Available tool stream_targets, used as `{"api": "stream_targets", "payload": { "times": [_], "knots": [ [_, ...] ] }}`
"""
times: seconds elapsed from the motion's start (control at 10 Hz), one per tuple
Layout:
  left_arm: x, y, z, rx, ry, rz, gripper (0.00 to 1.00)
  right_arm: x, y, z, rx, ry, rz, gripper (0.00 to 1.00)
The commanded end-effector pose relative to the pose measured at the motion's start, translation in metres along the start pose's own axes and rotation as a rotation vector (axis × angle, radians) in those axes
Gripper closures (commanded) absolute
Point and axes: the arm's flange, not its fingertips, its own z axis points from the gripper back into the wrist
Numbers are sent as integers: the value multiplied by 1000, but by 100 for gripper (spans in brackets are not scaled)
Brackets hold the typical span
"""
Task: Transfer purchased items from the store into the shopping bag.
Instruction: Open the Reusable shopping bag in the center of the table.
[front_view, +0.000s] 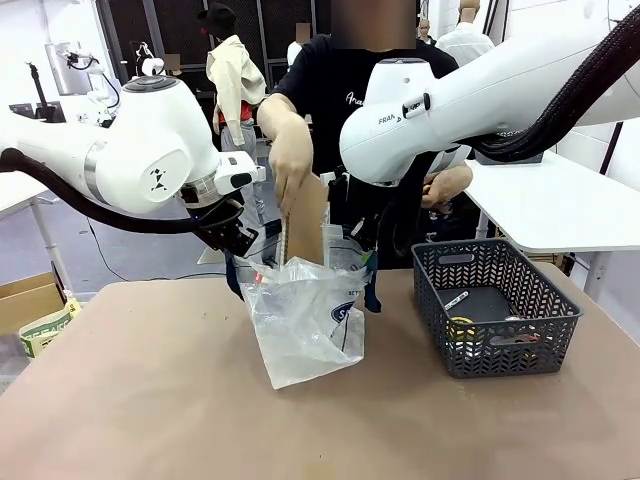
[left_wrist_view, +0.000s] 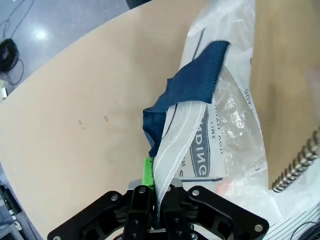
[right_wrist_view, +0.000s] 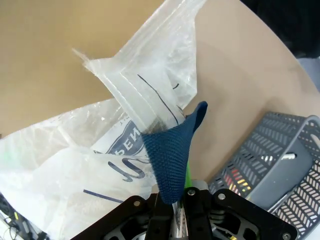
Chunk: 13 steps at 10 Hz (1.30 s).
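Rim of the crinkly translucent whitish plastic shopping bag (front_view: 305, 320), on the tan table (front_view: 150, 400), sits clamped in the left gripper (left_wrist_view: 156, 192); right gripper (right_wrist_view: 175, 202) pinches its navy strap (right_wrist_view: 172, 150). Person's hand (front_view: 292, 165) holds 1 brown spiral-bound notebook (front_view: 305, 225) upright inside.

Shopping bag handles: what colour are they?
Dark navy; the strap handle shows best in the right wrist view.

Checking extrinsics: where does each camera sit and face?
Front: between the arms, facing the person across the table; left arm, right arm show.
Left wrist: on that wrist, down left fingers shut on shopping bag rim.
Right wrist: likewise, right fingers shut on navy handle; basket beyond.
Shared: shopping bag everywhere; basket in front, right wrist.
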Motion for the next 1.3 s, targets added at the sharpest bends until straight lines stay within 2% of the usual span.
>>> {"api": "stream_targets", "payload": {
  "times": [0.0,0.4,0.6,1.2],
  "knots": [
    [-1,6,2,-37,-25,-31,100,-1,0,-1,0,1,0,100],
    [-1,7,3,-42,-33,-69,100,-1,0,-1,0,1,0,100],
    [0,10,3,-33,-31,-21,100,-1,0,-1,0,1,0,100],
    [2,2,1,-7,-16,-49,100,-1,0,-1,0,1,0,100]
  ]
}}
